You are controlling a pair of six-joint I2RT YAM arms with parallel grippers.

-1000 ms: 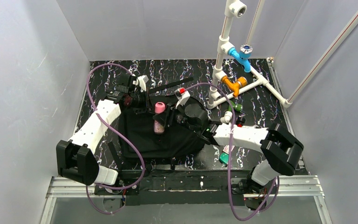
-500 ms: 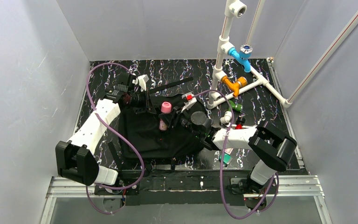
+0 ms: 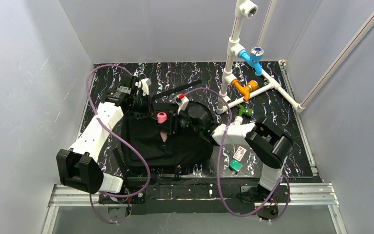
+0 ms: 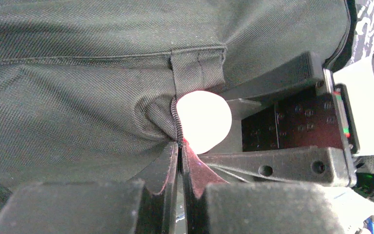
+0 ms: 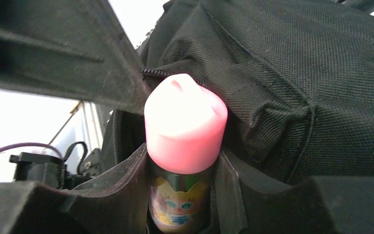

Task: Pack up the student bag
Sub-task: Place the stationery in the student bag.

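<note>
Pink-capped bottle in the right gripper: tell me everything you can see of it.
The bottle is small, with a smooth rounded pink cap, plastic by the look, and a glossy body printed with a yellow and green cartoon face. The cap is on. The right gripper clamps the body just below the cap, a finger on each side. The cap end sits at the zippered opening edge of the student bag; whether they touch is unclear. Its lower end is hidden.
</note>
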